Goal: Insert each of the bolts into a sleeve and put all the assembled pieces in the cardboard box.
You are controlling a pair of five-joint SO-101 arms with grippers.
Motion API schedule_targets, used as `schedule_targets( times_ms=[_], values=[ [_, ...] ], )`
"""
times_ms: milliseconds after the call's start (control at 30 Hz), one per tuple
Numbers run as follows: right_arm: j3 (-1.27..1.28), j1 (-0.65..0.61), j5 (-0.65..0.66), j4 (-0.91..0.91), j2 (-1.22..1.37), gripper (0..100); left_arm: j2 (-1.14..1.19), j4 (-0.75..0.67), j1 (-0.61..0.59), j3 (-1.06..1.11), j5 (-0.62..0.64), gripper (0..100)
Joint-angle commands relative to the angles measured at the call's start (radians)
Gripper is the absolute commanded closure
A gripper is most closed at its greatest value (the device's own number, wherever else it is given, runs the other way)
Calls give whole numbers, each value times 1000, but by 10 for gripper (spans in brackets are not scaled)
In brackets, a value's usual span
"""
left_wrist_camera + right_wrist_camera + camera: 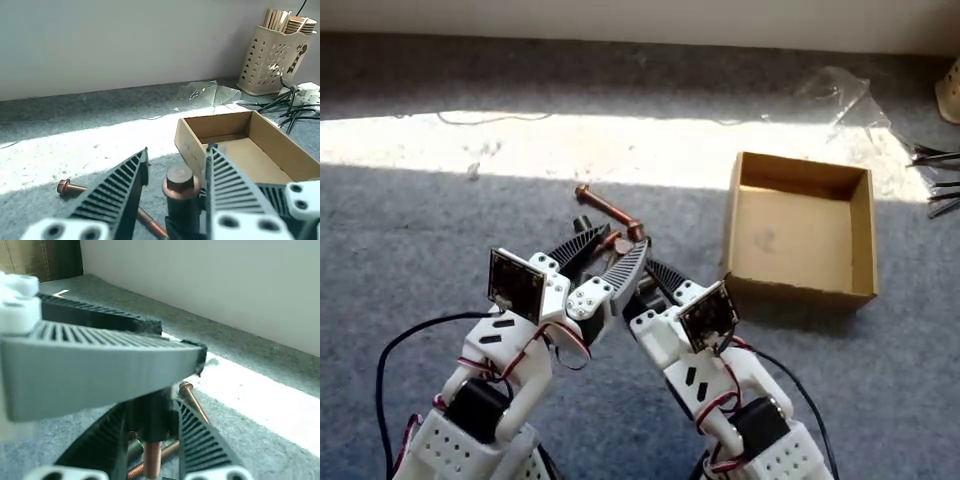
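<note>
insertion step, nearly done in our judgement: right gripper (pixel 150 427) pinches the sleeve (pixel 150 412) at centre, bolt (pixel 180 181) seated in it; left gripper (pixel 178 155) jaws spread either side of the bolt head; next we expect a clear carry right to the cardboard box (pixel 732 225); loose bolts (pixel 605 205) lie just beyond.

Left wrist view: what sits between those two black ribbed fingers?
A copper bolt standing in a black sleeve, with a gap on either side, seen in the left wrist view.
</note>
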Motion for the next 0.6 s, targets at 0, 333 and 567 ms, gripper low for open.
schedule_targets(
  times_ms=[0, 333, 567],
  values=[
    [114, -2, 11, -5, -15, 995, -13, 8, -12, -42, 8, 811],
    [113, -2, 11, -4, -15, 995, -13, 6, -19, -99, 9, 815],
    [111, 50, 11, -4, -15, 995, -13, 8, -137, -150, 9, 844]
  ],
)
